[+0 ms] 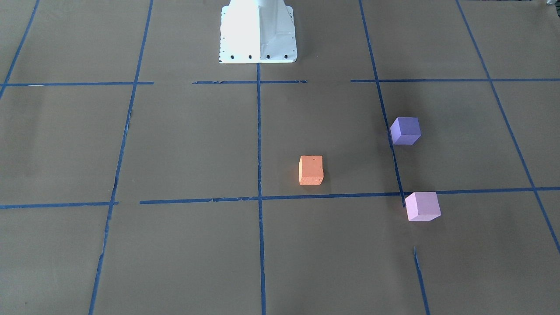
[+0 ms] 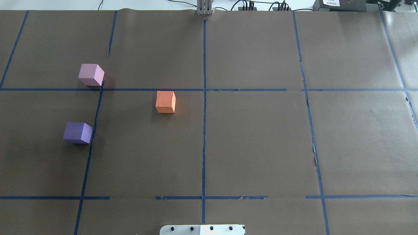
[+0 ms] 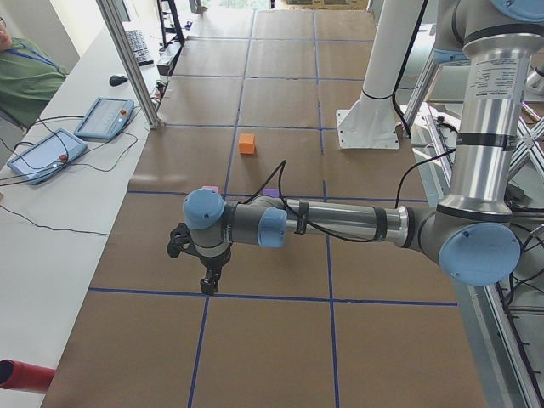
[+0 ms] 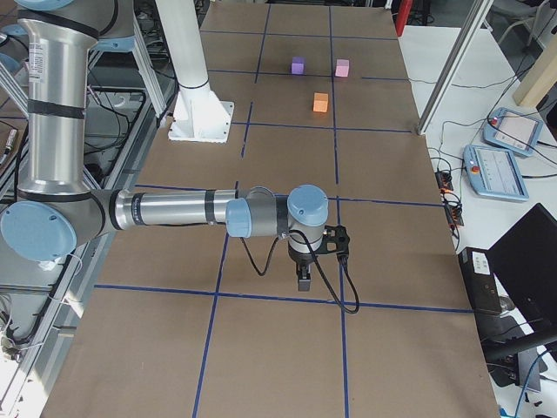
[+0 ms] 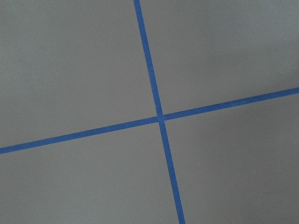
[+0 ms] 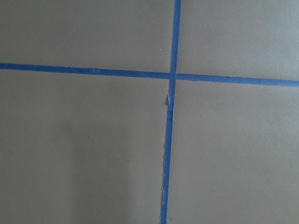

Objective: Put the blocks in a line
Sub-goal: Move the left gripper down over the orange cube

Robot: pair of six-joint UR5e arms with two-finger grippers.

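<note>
Three cubes lie apart on the brown paper, on the robot's left half. The orange block [image 1: 311, 169] [image 2: 165, 101] is nearest the centre line. The violet-purple block [image 1: 405, 130] [image 2: 77, 132] lies closer to the robot's base, the pale pink-lilac block [image 1: 422, 206] [image 2: 91, 74] farther out, at a tape crossing. My left gripper [image 3: 206, 285] and right gripper [image 4: 303, 280] show only in the side views, pointing down over the table ends, far from the blocks; I cannot tell whether they are open or shut. Both wrist views show only paper and tape.
Blue tape lines [image 2: 204, 130] divide the paper into a grid. The white robot pedestal [image 1: 258, 30] stands at the table's middle edge. Teach pendants [image 3: 104, 117] [image 4: 500, 170] and cables lie on the side benches. A person [image 3: 25, 72] sits at the far bench.
</note>
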